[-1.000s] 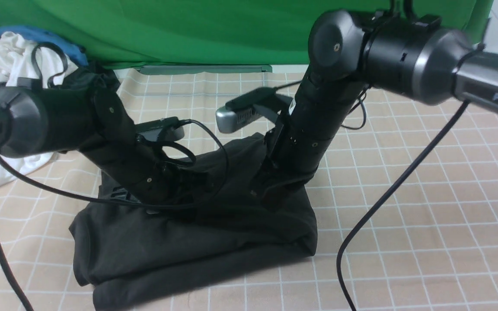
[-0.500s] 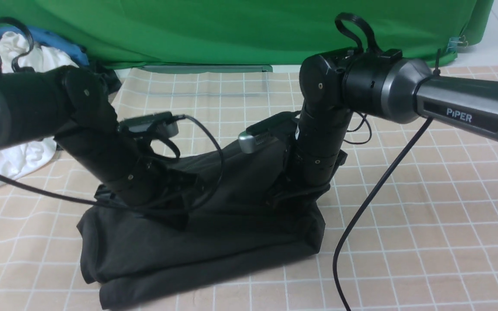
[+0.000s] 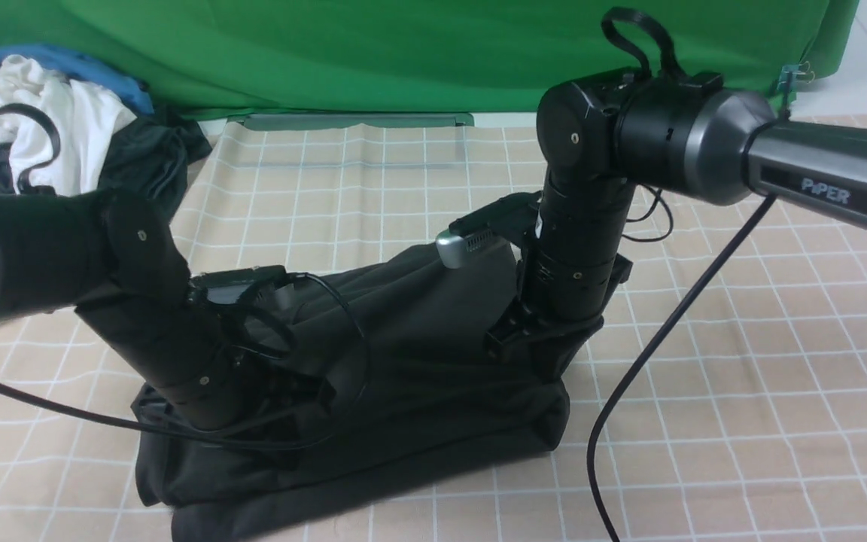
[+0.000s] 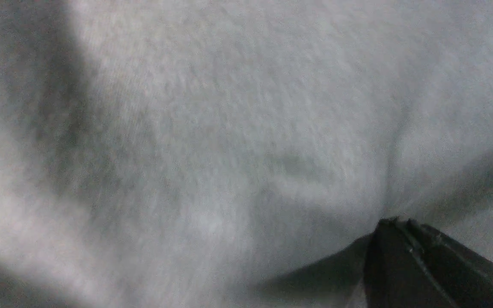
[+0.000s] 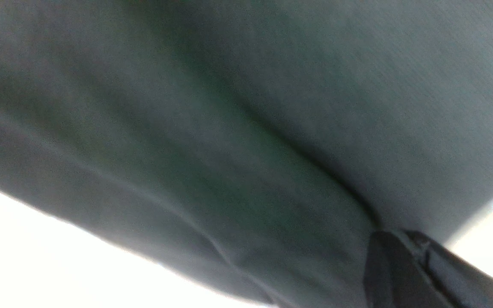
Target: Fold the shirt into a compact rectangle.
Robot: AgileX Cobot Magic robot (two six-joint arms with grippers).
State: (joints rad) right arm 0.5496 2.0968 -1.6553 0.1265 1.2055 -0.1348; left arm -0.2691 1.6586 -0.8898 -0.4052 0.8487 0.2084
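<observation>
The black shirt (image 3: 418,361) lies in a thick folded bundle on the checked beige cloth, mid-front in the front view. Its upper layer lies on the bundle between my two grippers. My left gripper (image 3: 305,391) is shut on the fabric at the bundle's left side. My right gripper (image 3: 527,348) is shut on it at the right side. In the left wrist view the shirt's fabric (image 4: 212,141) fills the frame and puckers at the closed left gripper (image 4: 394,222). The right wrist view shows the fabric (image 5: 229,141) creasing into the closed right gripper (image 5: 394,234).
A pile of white clothes (image 3: 65,113), a blue one (image 3: 114,79) and a dark garment (image 3: 144,162) sits at the back left. A green backdrop (image 3: 366,53) closes the far side. A black cable (image 3: 659,354) hangs from the right arm over the checked cloth (image 3: 742,376).
Both arms have moved over the shirt, which has stayed nearly in place. The left arm has come nearer; the right arm has shifted a little to the right.
</observation>
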